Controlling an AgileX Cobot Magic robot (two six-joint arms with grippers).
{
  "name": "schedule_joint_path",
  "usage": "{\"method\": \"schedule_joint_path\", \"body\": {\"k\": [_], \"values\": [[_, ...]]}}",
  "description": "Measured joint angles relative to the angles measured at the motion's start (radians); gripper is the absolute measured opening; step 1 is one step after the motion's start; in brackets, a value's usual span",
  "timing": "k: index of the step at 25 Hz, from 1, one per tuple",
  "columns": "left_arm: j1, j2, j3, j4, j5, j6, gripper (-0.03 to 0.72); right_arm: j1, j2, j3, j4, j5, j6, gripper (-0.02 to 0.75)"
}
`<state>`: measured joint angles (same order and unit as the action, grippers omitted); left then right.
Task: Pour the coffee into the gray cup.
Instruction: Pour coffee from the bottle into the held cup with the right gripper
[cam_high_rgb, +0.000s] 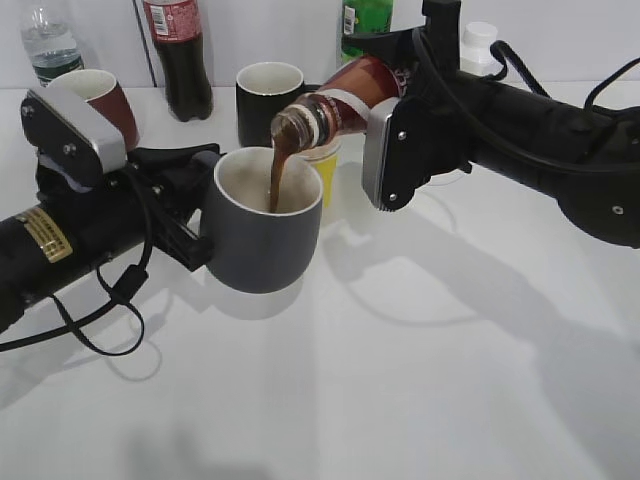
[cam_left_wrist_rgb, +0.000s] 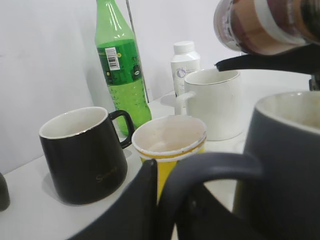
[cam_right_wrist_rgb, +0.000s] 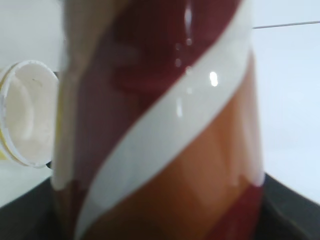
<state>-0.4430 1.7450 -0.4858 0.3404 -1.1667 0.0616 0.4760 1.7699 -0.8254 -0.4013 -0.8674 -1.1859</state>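
Brown liquid runs in a thin stream from the tipped coffee bottle (cam_high_rgb: 335, 105) into your gray cup (cam_high_rgb: 262, 222), which sits raised just off the surface (cam_high_rgb: 420, 350). The bottle is curvy, banded with a white swirl, its mouth right above the cup's pale inside. Your right pincer (cam_high_rgb: 385, 95) is pinching the bottle around its body; your left pincer (cam_high_rgb: 190, 215) is clamped on the cup's loop handle. Behind them on the white surface stand a black mug (cam_left_wrist_rgb: 82, 155), a yellow paper cup (cam_left_wrist_rgb: 169, 145), a white mug (cam_left_wrist_rgb: 212, 102), a green bottle (cam_left_wrist_rgb: 120, 65) and a cola bottle (cam_high_rgb: 180, 55), against a pale wall.
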Motion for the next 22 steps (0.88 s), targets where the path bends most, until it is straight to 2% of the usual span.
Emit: {"method": "schedule_joint_path", "body": {"k": [22], "values": [[0.000, 0.000, 0.000, 0.000, 0.000, 0.000, 0.081, 0.000, 0.000, 0.000, 0.000, -0.023, -0.050, 0.529]]}}
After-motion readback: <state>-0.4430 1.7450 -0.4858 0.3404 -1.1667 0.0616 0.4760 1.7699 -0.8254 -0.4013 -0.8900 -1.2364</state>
